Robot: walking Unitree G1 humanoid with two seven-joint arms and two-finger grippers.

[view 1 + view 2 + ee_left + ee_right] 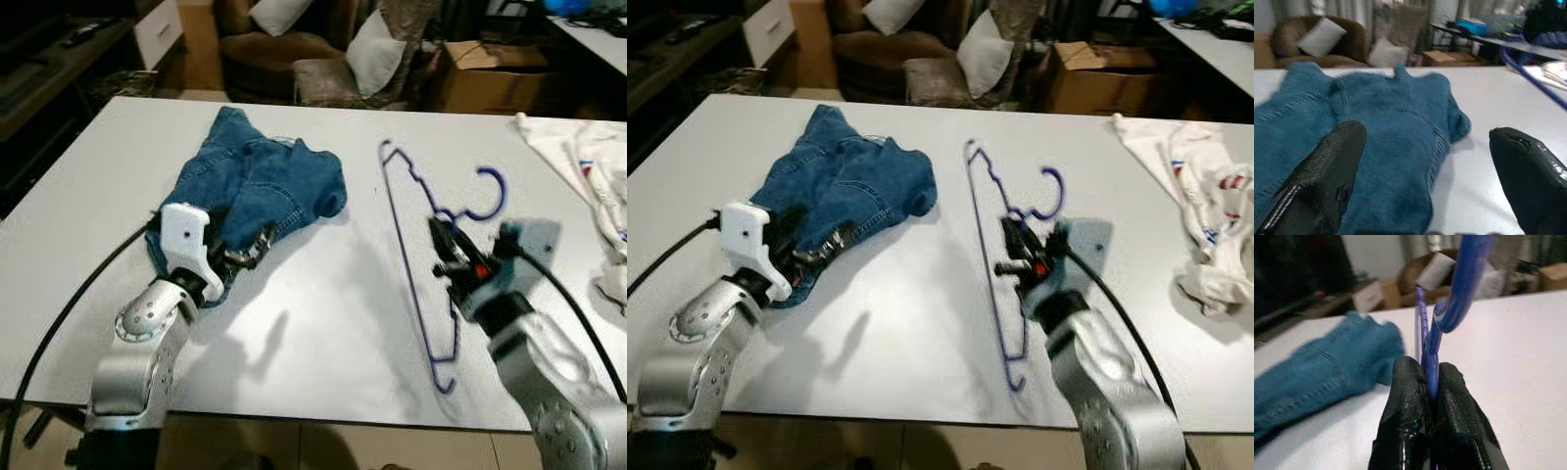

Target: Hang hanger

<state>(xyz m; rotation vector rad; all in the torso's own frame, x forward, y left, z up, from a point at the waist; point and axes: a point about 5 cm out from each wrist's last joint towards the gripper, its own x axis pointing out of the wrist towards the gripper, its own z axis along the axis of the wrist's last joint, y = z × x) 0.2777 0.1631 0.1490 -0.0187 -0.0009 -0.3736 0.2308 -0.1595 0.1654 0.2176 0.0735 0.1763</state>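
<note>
A purple wire hanger [402, 245] is held above the white table [313, 333], its hook [490, 196] pointing to the right. My right gripper [441, 235] is shut on the hanger's neck just below the hook; in the right wrist view the black fingertips [1410, 382] pinch the purple wire [1431, 377]. A crumpled pair of blue jeans [255, 186] rests to the left of the hanger. My left gripper [240, 247] stands open at the near edge of the jeans [1391, 147], holding nothing.
A white printed garment [588, 166] lies at the table's right edge. Beyond the far edge are a brown armchair with cushions [294, 49] and a cardboard box [490, 73]. The table's front edge [294, 399] is close to me.
</note>
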